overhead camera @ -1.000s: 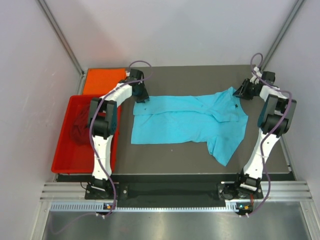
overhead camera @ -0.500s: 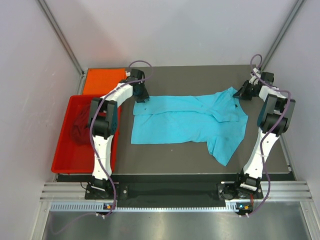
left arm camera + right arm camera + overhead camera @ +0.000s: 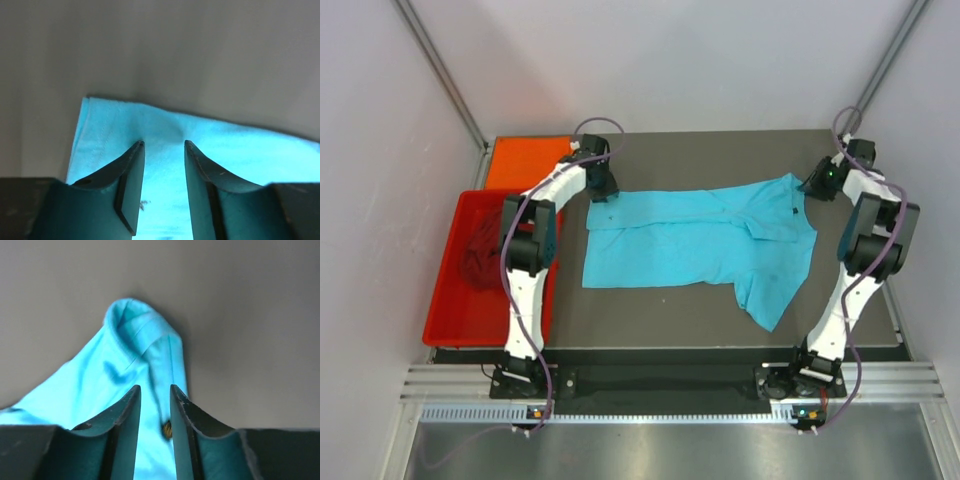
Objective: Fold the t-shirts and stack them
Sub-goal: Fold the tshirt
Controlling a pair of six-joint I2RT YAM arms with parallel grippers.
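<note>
Overhead, at 9 o'clock, the left arm hides part of the maroon t-shirt and tray. Wrist views cut off the turquoise t-shirt at 6 o'clock, behind tool fingers.

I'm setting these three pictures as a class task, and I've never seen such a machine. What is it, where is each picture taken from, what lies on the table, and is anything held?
These are two robot arms bolted at the near edge of a table, each ending in a two-finger gripper. The wide picture looks down from above and behind them. The other two come from cameras on the wrists, so each shows its own dark fingers. A turquoise t-shirt lies spread on the table. An orange t-shirt lies at the far left, and a maroon t-shirt sits crumpled in a red tray. The left gripper is over the turquoise shirt's far left corner, the right gripper over its far right corner. Both have their jaws apart, so nothing looks held.
</note>
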